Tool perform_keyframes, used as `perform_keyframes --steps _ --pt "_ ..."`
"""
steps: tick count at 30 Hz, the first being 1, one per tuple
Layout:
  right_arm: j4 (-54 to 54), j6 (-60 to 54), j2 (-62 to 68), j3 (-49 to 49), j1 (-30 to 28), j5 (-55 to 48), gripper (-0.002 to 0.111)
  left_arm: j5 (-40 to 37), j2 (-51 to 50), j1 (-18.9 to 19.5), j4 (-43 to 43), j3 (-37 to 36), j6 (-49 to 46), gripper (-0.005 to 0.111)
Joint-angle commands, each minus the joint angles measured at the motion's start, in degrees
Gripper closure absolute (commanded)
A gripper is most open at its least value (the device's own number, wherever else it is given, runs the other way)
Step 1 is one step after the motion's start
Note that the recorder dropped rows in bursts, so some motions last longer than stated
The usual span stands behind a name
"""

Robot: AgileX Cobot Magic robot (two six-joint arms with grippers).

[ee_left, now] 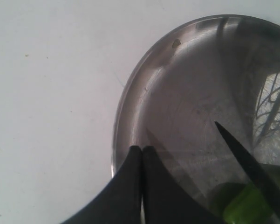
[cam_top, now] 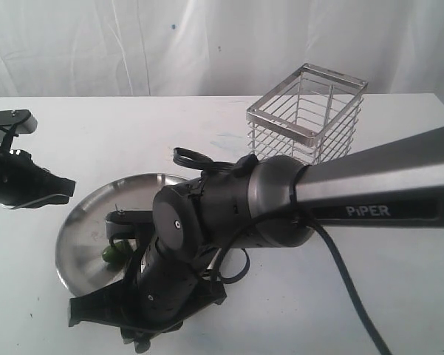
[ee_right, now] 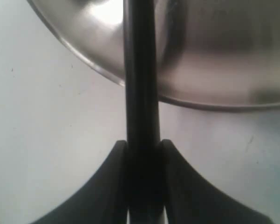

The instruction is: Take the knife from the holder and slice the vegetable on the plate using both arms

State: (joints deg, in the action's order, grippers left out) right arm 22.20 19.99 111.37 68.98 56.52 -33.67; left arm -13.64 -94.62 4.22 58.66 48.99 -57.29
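The steel plate (cam_top: 89, 218) lies at front left, partly hidden under my right arm (cam_top: 229, 214). A green vegetable (cam_top: 112, 254) rests on its near side. In the right wrist view my right gripper (ee_right: 143, 145) is shut on the black knife (ee_right: 140, 70), which reaches out over the plate (ee_right: 214, 56). In the left wrist view the blade (ee_left: 251, 168) lies across the vegetable (ee_left: 240, 210). My left gripper (ee_left: 142, 150) is shut and empty, its tips over the plate's rim (ee_left: 123, 107) and apart from the vegetable. It sits left of the plate in the exterior view (cam_top: 65, 189).
The chrome wire holder (cam_top: 306, 118) stands empty at the back right on the white table (cam_top: 399, 296). A white curtain hangs behind. The right arm's grey link and cable (cam_top: 347, 274) cross the front right of the scene.
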Motion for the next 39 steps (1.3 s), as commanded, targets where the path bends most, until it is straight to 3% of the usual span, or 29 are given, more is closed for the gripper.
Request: perform_keyframes --steps 1,22,29,32,39 --pt "0.28 -1.98 0.05 0.24 0.09 1.26 0.108 -1.01 0.13 0.3 0.86 -0.32 0.34 0.107" --pt "-1.87 0.4 0.18 0.24 0.09 -1.11 0.108 -1.33 1.08 0.3 3.8 -0.32 0.76 0.107" --pt "-2.45 1.0 0.18 0.24 0.09 -1.48 0.108 -8.95 6.75 0.08 7.52 -0.32 0.0 0.107" --pt "-2.54 1.0 0.18 0.24 0.09 -1.48 0.108 -12.29 7.0 -1.88 11.25 -0.32 -4.14 0.107" --pt "-2.47 1.0 0.18 0.24 0.09 -1.38 0.108 -10.6 3.44 -9.03 16.15 -0.32 -10.28 0.107"
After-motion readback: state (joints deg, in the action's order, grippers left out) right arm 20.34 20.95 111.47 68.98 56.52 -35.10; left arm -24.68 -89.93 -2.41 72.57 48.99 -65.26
